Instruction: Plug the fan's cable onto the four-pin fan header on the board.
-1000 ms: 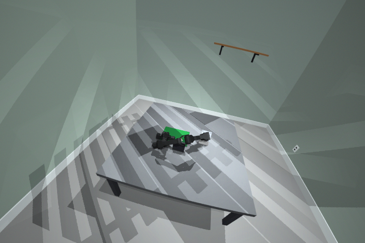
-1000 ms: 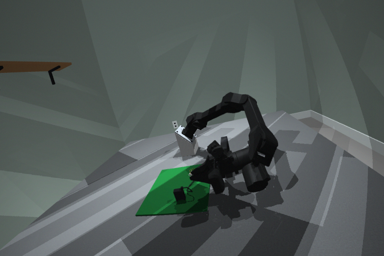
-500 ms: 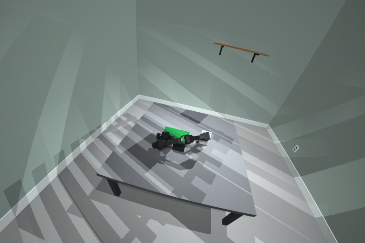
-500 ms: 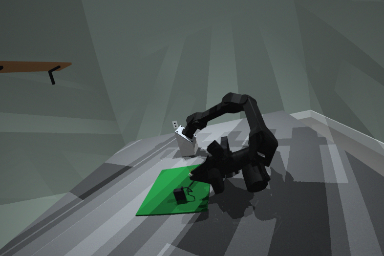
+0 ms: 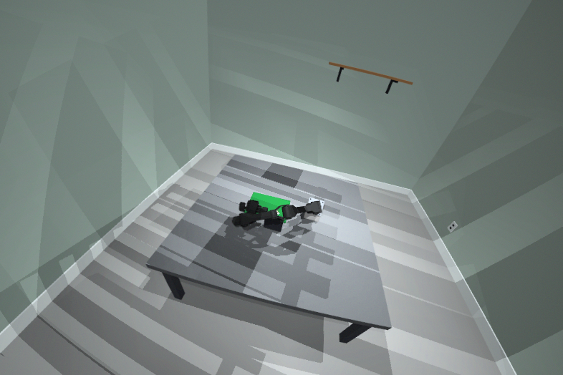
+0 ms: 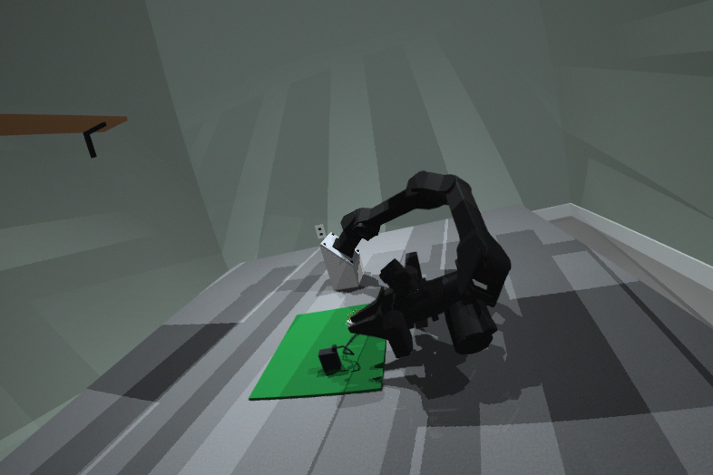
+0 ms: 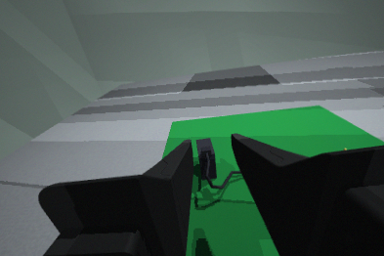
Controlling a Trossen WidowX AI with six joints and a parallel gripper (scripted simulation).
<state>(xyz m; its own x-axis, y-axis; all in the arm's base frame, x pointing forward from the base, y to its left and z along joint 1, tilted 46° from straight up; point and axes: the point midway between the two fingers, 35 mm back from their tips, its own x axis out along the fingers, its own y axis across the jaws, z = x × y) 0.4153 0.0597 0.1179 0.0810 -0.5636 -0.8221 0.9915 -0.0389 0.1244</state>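
The green board (image 5: 273, 200) (image 6: 290, 358) (image 7: 285, 122) lies flat. A black block (image 6: 329, 360) (image 7: 204, 158), apparently the plug, stands on it with a thin dark cable (image 7: 220, 187) running from it, partly hidden by my right finger. A small white part (image 6: 349, 322) with tiny yellow and red marks, apparently the header with its pins, shows at my fingertips in the exterior view. My gripper (image 6: 352, 326) (image 7: 211, 143) is partly open, above the board and short of the block. Nothing shows held between the fingers. Whether they touch the white part cannot be told.
My arm's base (image 6: 346, 243) sits on a white block (image 6: 343, 274) behind the board. A dark box-like shape (image 5: 273, 224) shows at the board's front edge in the top view. A brown shelf (image 5: 370, 72) (image 6: 49, 124) is on the wall. Striped shadows cross the table (image 5: 353, 283).
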